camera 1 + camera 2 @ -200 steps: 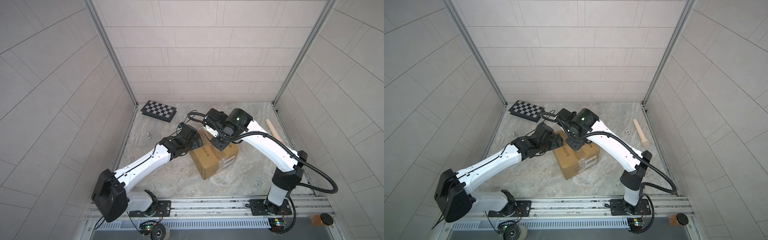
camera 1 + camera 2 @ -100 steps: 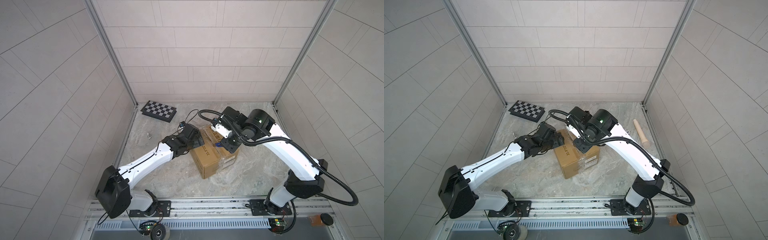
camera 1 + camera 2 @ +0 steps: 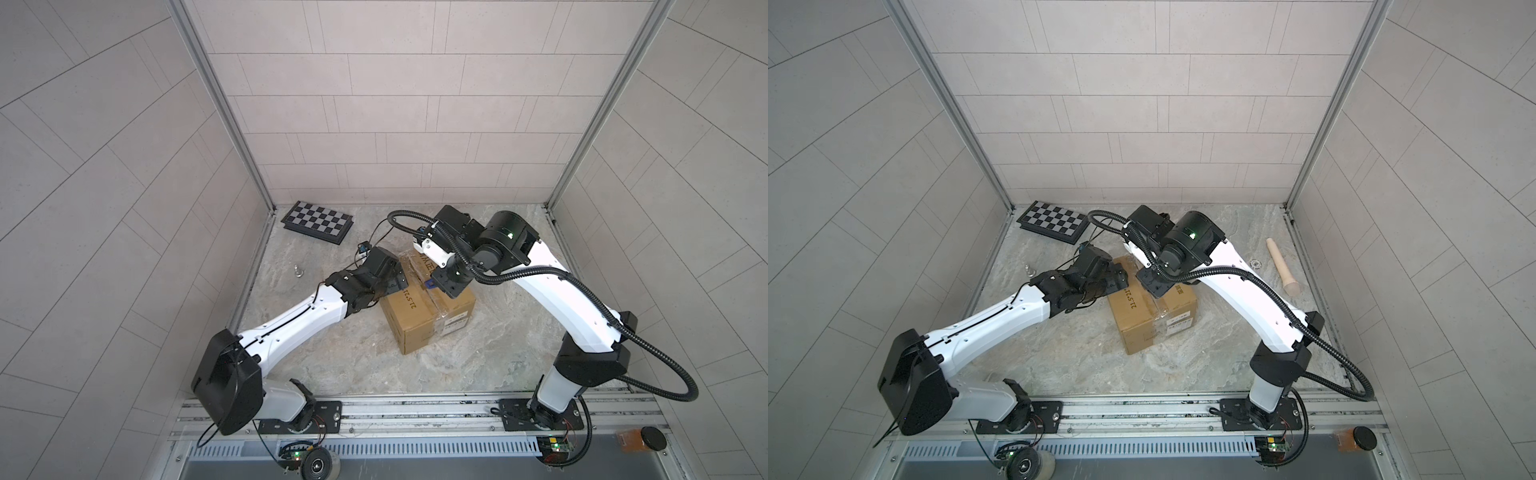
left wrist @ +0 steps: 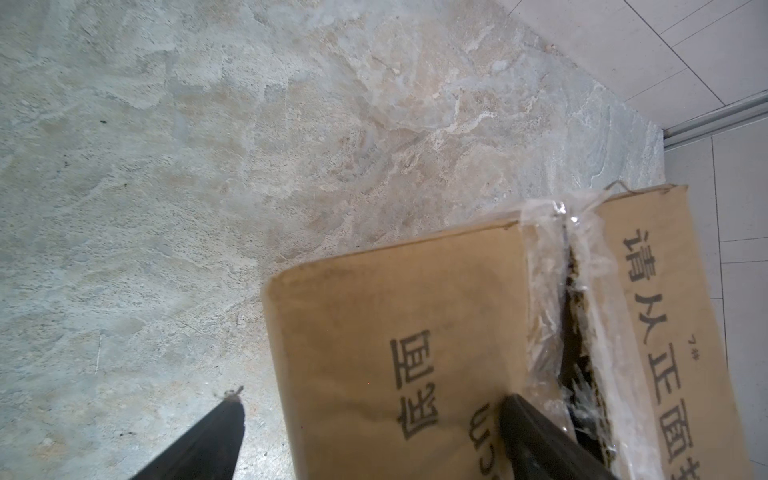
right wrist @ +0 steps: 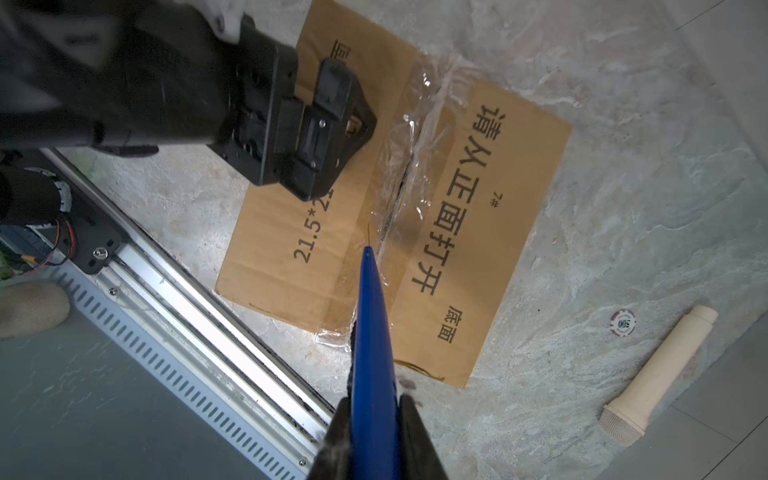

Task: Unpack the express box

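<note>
Near the centre of both top views, the express box [image 3: 419, 313] sits on the stone-patterned tabletop [image 3: 345, 357], turned at an angle with its taped face up. The left gripper [image 3: 395, 282] reaches in from the lower left to the box's upper-left edge. The right gripper [image 3: 441, 281] hangs over the top face from the upper right. A chequered board [image 3: 318, 220] lies in the back-left corner, well apart from the box. A small metal piece [image 3: 298, 271] lies near the left wall, and a pale microphone lies by the right wall.

From the left wrist, the left gripper's fingers [image 4: 199, 440] are spread wide and hold nothing. One hangs beside the box over bare tabletop; the other lies over the top face just beside the clear tape [image 4: 540, 299]. The tape is split along the seam, where a dark gap shows between the flaps.

From the right wrist, the right gripper's fingers [image 5: 415, 432] are pinched on a blue pointed tool [image 5: 372, 332]. Its tip points at the taped seam near the middle of the top face and seems just short of the tape, though contact cannot be told. A poker chip [image 5: 624, 323] lies near the microphone.
</note>
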Robot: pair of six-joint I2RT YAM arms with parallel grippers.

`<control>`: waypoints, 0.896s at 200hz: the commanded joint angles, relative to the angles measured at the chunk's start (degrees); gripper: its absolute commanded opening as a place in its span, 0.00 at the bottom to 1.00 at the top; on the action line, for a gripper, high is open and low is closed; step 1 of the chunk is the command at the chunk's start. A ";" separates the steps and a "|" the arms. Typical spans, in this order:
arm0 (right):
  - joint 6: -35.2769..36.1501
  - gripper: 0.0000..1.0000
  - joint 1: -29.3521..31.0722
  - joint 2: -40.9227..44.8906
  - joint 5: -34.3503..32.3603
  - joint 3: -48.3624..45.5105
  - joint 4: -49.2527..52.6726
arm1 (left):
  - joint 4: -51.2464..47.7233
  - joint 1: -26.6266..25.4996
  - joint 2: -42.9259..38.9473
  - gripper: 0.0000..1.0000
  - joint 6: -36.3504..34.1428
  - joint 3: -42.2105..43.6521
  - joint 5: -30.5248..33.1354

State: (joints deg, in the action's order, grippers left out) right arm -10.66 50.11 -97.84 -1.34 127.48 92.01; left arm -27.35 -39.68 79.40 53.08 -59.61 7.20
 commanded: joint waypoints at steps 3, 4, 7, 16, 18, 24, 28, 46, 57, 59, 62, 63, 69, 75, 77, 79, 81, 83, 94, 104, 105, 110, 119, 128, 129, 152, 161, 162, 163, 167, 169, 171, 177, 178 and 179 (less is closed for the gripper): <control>-0.03 0.00 -0.86 2.16 -3.73 1.59 4.68 | -12.73 0.58 3.89 0.99 -1.89 4.76 2.65; 0.00 0.00 -0.87 2.15 -3.74 1.56 4.67 | -12.73 0.57 3.86 0.99 -1.86 4.77 2.65; -0.04 0.00 -0.89 2.13 -3.98 1.44 4.60 | -12.58 0.57 3.86 0.99 -1.86 4.81 2.60; 0.02 0.00 -0.89 2.05 -4.15 1.08 4.21 | -12.54 0.59 3.76 0.99 -1.85 4.86 2.45; -0.02 0.00 -0.89 2.07 -4.18 0.88 4.01 | -12.48 0.62 3.75 0.99 -1.87 4.92 2.46; 0.03 0.00 -0.89 2.19 -4.07 0.40 3.48 | -12.45 0.61 3.69 0.99 -1.76 4.99 2.42; -0.01 0.00 -0.84 2.20 -4.04 0.05 3.15 | -12.44 0.57 3.65 0.99 -1.79 5.03 2.40; 0.13 0.00 -0.89 2.44 -3.94 -1.60 1.61 | -12.55 0.62 3.41 0.99 -1.84 5.12 2.53; 0.18 0.00 -0.88 2.45 -3.63 -2.26 0.95 | -12.57 0.58 3.31 0.98 -1.84 5.19 2.62; 0.19 0.00 -0.89 2.43 -3.55 -2.35 0.73 | -12.57 0.57 3.31 0.99 -1.88 5.20 2.64; 0.20 0.00 -0.89 2.52 -3.42 -2.47 0.59 | -12.61 0.60 3.21 0.99 -1.91 5.29 2.60; 0.20 0.00 -0.89 2.54 -3.37 -2.53 0.52 | -12.58 0.59 3.22 0.99 -1.88 5.29 2.62; 0.18 0.00 -0.89 2.60 -2.96 -2.88 0.01 | -12.56 0.58 3.13 0.99 -1.91 5.38 2.64; 0.28 0.00 -0.84 2.61 -2.64 -3.17 -0.41 | -12.53 0.61 3.02 0.99 -1.85 5.47 2.62; 0.28 0.00 -0.83 2.65 -2.46 -3.26 -0.53 | -12.54 0.58 3.04 0.99 -1.86 5.47 2.64; 0.28 0.00 -0.87 2.65 -2.40 -3.35 -0.63 | -12.55 0.57 3.00 0.99 -1.80 5.47 2.62; 0.35 0.00 -0.84 2.66 -2.29 -3.37 -0.78 | -12.53 0.57 3.01 0.99 -1.76 5.47 2.59; 0.37 0.00 -0.88 2.66 -2.18 -3.38 -0.87 | -12.54 0.57 2.99 0.99 -1.75 5.47 2.63; 0.42 0.00 -0.87 2.78 -1.53 -3.39 -1.21 | -12.58 0.59 2.89 0.99 -1.77 5.56 2.73; 0.44 0.00 -0.89 2.89 -0.98 -2.99 -1.43 | -12.57 0.58 2.85 0.99 -1.75 5.56 2.67; 0.45 0.00 -0.89 2.86 -0.91 -2.92 -1.45 | -12.60 0.57 2.82 0.99 -1.75 5.56 2.65; 0.39 0.00 -0.89 2.85 -0.62 -2.65 -1.48 | -12.60 0.58 2.86 0.99 -1.77 5.62 2.77; 0.35 0.00 -0.89 2.74 -0.20 -1.93 -1.53 | -12.60 0.59 2.85 0.99 -1.80 5.65 2.72; 0.37 0.00 -0.80 2.50 0.03 -1.17 -1.44 | -12.63 0.59 2.73 0.99 -1.75 5.65 2.72; 0.37 0.00 -0.80 2.49 0.07 -1.09 -1.37 | -12.59 0.63 2.71 0.99 -1.75 5.65 2.73; 0.61 0.00 -0.80 2.27 -0.05 -0.81 -1.66 | -12.54 0.57 2.70 0.99 -1.70 5.74 2.71; 0.72 0.00 -0.80 2.21 -0.28 -1.21 -1.89 | -12.50 0.58 2.76 0.99 -1.74 5.74 2.70; 0.72 0.00 -0.80 2.22 -0.30 -1.24 -1.95 | -12.48 0.58 2.73 0.99 -1.75 5.74 2.72; 0.77 0.00 -0.80 2.17 -0.36 -1.26 -2.02 | -12.51 0.57 2.71 0.99 -1.70 5.74 2.72; 0.79 0.00 -0.80 2.18 -0.48 -1.42 -2.21 | -12.55 0.58 2.73 0.99 -1.67 5.76 2.72; 0.85 0.00 -0.80 2.16 -0.56 -1.55 -2.23 | -12.55 0.57 2.70 0.99 -1.66 5.74 2.73; 0.89 0.00 -0.80 2.14 -0.65 -1.65 -2.33 | -12.55 0.59 2.67 0.99 -1.66 5.74 2.73; 0.98 0.00 -0.80 2.13 -0.87 -1.89 -2.62 | -12.55 0.57 2.63 0.98 -1.67 5.80 2.73; 0.99 0.00 -0.76 2.13 -0.91 -1.93 -2.71 | -12.55 0.57 2.62 0.98 -1.66 5.81 2.73; 0.99 0.00 -0.78 2.13 -0.97 -2.04 -2.75 | -12.55 0.61 2.57 0.98 -1.66 5.82 2.73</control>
State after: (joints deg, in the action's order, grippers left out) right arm -10.46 49.17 -96.64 -1.56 125.49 89.97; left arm -25.69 -39.68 78.54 53.10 -58.26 7.18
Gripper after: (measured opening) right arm 0.185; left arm 0.986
